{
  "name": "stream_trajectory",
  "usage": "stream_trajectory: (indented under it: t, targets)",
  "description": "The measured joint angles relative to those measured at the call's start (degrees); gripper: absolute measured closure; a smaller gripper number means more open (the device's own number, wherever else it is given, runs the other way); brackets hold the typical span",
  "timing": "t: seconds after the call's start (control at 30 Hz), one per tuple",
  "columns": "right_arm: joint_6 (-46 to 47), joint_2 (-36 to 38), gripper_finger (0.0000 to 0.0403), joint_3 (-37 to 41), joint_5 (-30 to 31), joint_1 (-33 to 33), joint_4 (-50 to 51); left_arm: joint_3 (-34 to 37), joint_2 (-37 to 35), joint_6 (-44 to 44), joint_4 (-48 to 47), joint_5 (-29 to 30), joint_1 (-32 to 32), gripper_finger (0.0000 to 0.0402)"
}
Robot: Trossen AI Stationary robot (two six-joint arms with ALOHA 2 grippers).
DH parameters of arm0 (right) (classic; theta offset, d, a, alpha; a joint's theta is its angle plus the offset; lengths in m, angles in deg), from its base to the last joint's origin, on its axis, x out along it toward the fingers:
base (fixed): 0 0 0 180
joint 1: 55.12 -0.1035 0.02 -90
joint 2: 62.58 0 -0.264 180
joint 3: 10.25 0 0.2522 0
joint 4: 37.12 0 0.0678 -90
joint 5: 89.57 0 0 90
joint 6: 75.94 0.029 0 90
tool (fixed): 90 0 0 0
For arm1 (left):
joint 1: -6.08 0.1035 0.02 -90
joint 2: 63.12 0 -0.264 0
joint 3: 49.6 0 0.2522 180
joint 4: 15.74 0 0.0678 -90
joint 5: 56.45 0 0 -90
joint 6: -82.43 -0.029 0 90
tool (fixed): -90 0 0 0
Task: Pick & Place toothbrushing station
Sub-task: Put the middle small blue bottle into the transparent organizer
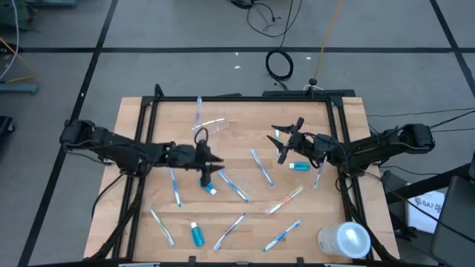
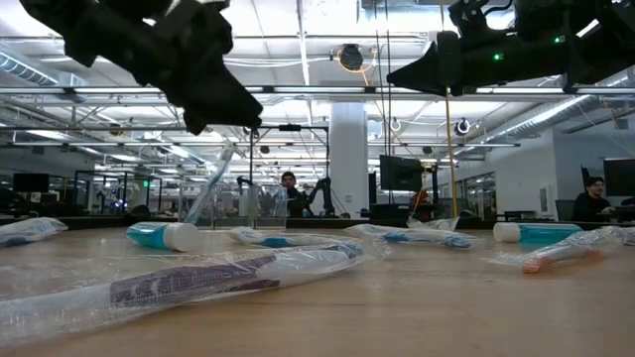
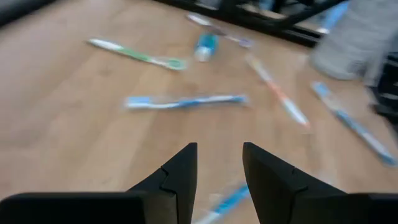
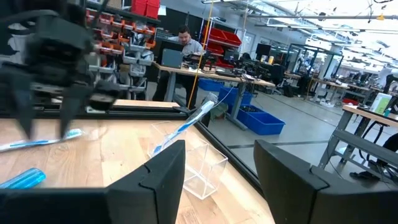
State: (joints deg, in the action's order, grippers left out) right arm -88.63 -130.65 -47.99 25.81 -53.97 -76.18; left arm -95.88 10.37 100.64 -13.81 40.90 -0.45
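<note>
Several wrapped blue-and-white toothbrushes (image 1: 261, 167) lie scattered flat on the wooden table. Three teal, white-capped toothpaste tubes lie at the centre (image 1: 208, 183), the right (image 1: 299, 166) and near the front edge (image 1: 197, 235). A small clear cup (image 1: 214, 127) stands at the far centre, with one toothbrush (image 4: 185, 126) leaning in it. My left gripper (image 3: 219, 168) is open and empty, hovering above the centre tube (image 2: 162, 235). My right gripper (image 4: 224, 177) is open and empty, raised above the table right of centre and facing the cup (image 4: 200, 167).
A larger whitish translucent cylinder (image 1: 345, 240) lies at the front right corner. A dark frame (image 1: 245, 97) borders the table's far and side edges. Bare wood shows between the two grippers. People sit at desks in the room beyond (image 2: 289, 188).
</note>
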Motion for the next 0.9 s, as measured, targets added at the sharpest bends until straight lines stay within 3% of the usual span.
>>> stream_trajectory:
  t: [0.27, 0.63, 0.9]
  targets:
    - [-0.07, 0.02, 0.022, 0.02, 0.02, 0.0, -0.26, -5.83, 0.0, -3.34, -1.25, 0.13, -6.08, 0.027]
    - [-0.31, 0.02, 0.022, 0.02, 0.02, 0.0, -2.32, -15.28, 3.25, 3.07, -22.9, 1.24, -11.97, 0.0268]
    - [-0.04, 0.02, 0.022, 0.04, 0.02, 0.0, -2.42, -22.31, 11.3, 3.48, -36.21, 0.96, -14.24, 0.0221]
